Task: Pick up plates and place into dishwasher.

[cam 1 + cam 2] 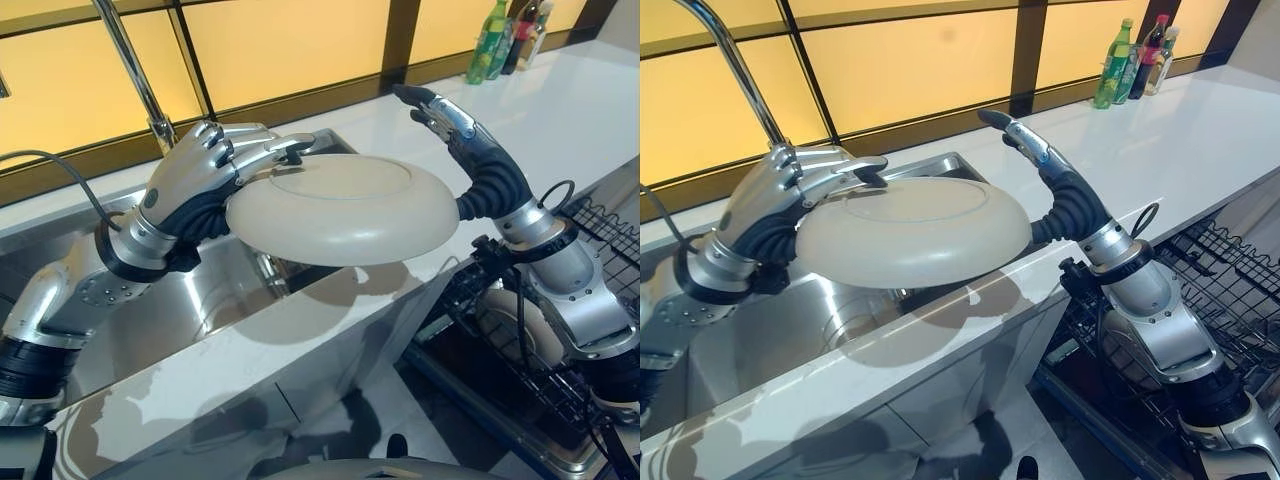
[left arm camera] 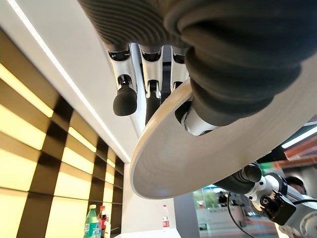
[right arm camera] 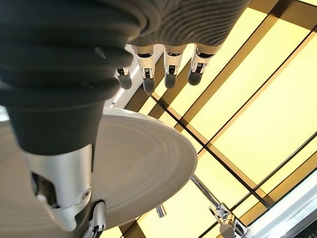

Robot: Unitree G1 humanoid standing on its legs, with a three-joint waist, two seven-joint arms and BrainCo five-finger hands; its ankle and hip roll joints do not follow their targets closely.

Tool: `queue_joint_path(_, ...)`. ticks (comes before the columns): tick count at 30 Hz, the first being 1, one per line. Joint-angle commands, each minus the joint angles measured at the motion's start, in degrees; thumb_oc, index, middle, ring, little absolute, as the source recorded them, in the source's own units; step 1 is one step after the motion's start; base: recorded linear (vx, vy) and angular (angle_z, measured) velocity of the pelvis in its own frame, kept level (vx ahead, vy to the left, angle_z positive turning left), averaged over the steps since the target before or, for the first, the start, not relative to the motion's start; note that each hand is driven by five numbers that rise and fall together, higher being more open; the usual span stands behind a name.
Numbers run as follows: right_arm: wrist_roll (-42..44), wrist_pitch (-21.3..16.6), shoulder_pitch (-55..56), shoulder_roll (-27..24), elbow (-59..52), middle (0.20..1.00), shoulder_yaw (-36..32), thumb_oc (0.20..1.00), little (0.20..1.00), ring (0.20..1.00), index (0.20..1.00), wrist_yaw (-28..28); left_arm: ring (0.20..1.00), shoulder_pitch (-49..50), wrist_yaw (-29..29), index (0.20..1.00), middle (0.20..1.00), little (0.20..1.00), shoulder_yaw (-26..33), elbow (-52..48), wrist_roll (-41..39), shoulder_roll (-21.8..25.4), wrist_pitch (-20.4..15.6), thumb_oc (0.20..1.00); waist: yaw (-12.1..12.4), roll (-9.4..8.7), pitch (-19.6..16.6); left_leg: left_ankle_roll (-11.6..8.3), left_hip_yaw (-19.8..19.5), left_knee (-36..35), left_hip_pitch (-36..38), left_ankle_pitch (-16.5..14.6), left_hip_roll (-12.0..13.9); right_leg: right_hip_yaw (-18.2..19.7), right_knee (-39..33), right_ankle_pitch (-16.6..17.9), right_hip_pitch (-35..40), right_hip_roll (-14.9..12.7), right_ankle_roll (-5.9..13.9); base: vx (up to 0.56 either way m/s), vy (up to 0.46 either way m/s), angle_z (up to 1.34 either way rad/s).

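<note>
A cream plate (image 1: 340,215) hangs upside down and roughly level over the counter's front edge, by the sink. My left hand (image 1: 200,170) is shut on its left rim, fingers curled over the top and thumb beneath, as the left wrist view shows on the plate (image 2: 168,163). My right hand (image 1: 470,150) is open at the plate's right rim, with straight fingers (image 3: 168,69) pointing past the edge. Its thumb lies against the plate (image 3: 143,163).
A steel sink (image 1: 170,310) with a tall faucet (image 1: 130,60) lies below my left arm. The white counter (image 1: 560,110) runs to the right, with bottles (image 1: 490,40) at the back. The dishwasher's open black wire rack (image 1: 590,230) sits low on the right, a pale dish (image 1: 505,320) in it.
</note>
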Motion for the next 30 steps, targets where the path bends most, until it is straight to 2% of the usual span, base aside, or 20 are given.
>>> queue_joint_path(1, 2.7, -2.5, -3.1, -2.5, -4.4, 1.000, 0.1, 1.000, 1.000, 1.000, 1.000, -1.5, 0.200, -1.7, -0.6, 0.200, 0.200, 0.200, -2.6, -2.8, -3.0, 2.1, -1.6, 0.200, -0.5, -0.19, -3.7, 1.83, 2.0, 0.8, -4.1, 2.0, -0.7, -0.3, 7.1, -10.4, 2.5, -1.4, 2.02, -0.03, -0.004, 0.01)
queue_joint_path(13, 3.6, -2.1, -3.3, -1.8, -4.5, 1.000, 0.8, 1.000, 1.000, 1.000, 1.000, 0.3, 0.200, -1.1, -2.1, 0.200, 0.200, 0.200, -2.5, -2.7, -5.0, -0.6, 0.1, 0.200, -0.4, -0.43, -4.3, 1.99, 1.3, 0.0, -3.9, 2.2, -0.8, 0.2, 6.3, -10.1, 2.9, -1.5, 2.17, 0.00, 0.000, 0.00)
queue_joint_path(16, 7.2, -2.0, -3.4, -0.6, -5.0, 1.000, 1.3, 1.000, 1.000, 1.000, 1.000, 1.0, 0.200, -0.6, -2.0, 0.200, 0.200, 0.200, -2.3, -2.4, -5.9, -1.3, 0.8, 0.200, -0.2, -0.51, -4.4, 2.01, 1.3, -0.5, -3.8, 2.4, -0.7, 0.0, 6.1, -10.1, 2.9, -1.6, 2.22, 0.00, 0.000, 0.00)
queue_joint_path(18, 11.1, -1.1, -2.5, 2.7, -5.3, 1.000, 2.1, 1.000, 1.000, 1.000, 1.000, 1.7, 0.200, 0.6, -1.8, 0.200, 0.200, 0.200, -2.2, -1.8, -7.7, -3.1, 2.2, 0.200, -0.1, -0.56, -4.3, 2.07, 1.4, -1.1, -3.6, 2.7, -0.7, -0.3, 5.9, -10.0, 3.0, -1.6, 2.26, 0.00, 0.000, 0.00)
queue_joint_path(20, 9.1, -1.3, -0.8, 5.7, -6.0, 1.000, 2.9, 1.000, 1.000, 1.000, 1.000, 2.5, 0.200, 2.3, -2.7, 0.200, 0.200, 0.200, -1.4, -1.3, -9.3, -5.8, 2.9, 0.200, 0.0, -0.65, -4.4, 2.12, 1.4, -1.8, -3.4, 3.0, -0.6, -0.4, 5.7, -9.9, 3.1, -1.7, 2.38, -0.02, -0.036, 0.00)
queue_joint_path(23, 7.9, -1.4, 0.6, 7.3, -8.0, 1.000, 4.3, 1.000, 1.000, 1.000, 1.000, 3.4, 0.200, 4.1, -3.6, 0.200, 0.200, 0.200, -1.2, -0.7, -11.3, -9.2, 4.5, 0.200, -0.1, -0.58, -4.2, 1.99, 1.6, -2.4, -3.3, 3.4, -0.4, -0.4, 5.2, -9.6, 3.1, -1.7, 2.46, -0.05, -0.042, -0.03)
queue_joint_path(30, 7.9, 0.4, -2.2, 10.0, -7.2, 1.000, 8.8, 1.000, 1.000, 1.000, 1.000, 4.2, 0.200, 2.2, -2.0, 0.200, 0.200, 0.200, -5.7, 2.0, -11.4, -15.4, 7.1, 0.200, -0.9, -0.66, -4.2, 1.51, 2.7, -2.3, -3.1, 3.6, 0.4, 0.5, 4.1, -9.2, 3.2, -1.1, 2.18, -0.02, -0.025, -0.08)
